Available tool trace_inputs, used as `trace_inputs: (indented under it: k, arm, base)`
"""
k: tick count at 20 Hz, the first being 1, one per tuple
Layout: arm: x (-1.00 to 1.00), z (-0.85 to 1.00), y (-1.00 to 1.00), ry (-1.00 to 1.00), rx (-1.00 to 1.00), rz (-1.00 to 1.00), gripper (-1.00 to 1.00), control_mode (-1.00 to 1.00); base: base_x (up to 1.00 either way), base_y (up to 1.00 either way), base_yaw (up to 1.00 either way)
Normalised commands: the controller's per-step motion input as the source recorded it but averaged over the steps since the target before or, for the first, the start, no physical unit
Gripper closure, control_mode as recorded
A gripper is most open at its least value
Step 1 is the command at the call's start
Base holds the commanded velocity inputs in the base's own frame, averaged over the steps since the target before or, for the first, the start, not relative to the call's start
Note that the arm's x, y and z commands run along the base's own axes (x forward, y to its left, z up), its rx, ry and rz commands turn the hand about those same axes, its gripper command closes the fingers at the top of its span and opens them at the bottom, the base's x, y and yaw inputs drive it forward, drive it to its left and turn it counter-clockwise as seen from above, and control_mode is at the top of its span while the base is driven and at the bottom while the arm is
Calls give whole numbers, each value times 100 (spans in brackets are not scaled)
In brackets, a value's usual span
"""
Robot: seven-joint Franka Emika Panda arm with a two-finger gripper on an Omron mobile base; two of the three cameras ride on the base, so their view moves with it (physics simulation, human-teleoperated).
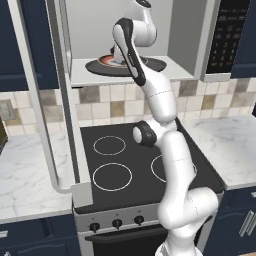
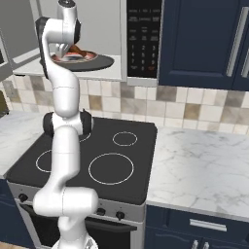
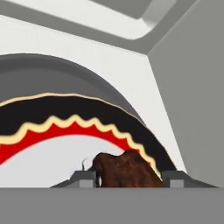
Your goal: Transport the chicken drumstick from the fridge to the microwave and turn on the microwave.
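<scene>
Claw (image 3: 130,180) time: it hangs inside the open microwave (image 1: 185,45), low over the plate (image 3: 52,164), and its two tips sit on either side of the chicken drumstick (image 3: 124,171). Narrow gap between them, the meat right in it, though whether the tips press the meat or stand just off it cannot be told from this close. The drumstick lies on the white centre of the plate, near the red zigzag rim. That plate rests on the black round turntable (image 1: 160,64), which sits on the pale floor of the oven. From the right base view the arm reaches up and into the cavity, the hand above the plate (image 2: 73,58). The microwave door (image 1: 35,100) stands swung wide to the left. Below, the black stovetop (image 2: 112,165) sits between marble worktop (image 2: 204,165) sections.
</scene>
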Motion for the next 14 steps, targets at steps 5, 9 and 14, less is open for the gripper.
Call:
trace_inputs:
  k: [5,9,14]
  arm:
    - [0,0,0,11,-1,2,-100,-100]
    - [0,1,0,11,-1,0,-100,-100]
    - [0,2,-1,10,-2,0,-100,-100]
  base:
    - [0,0,0]
    - [0,0,0]
    - [0,0,0]
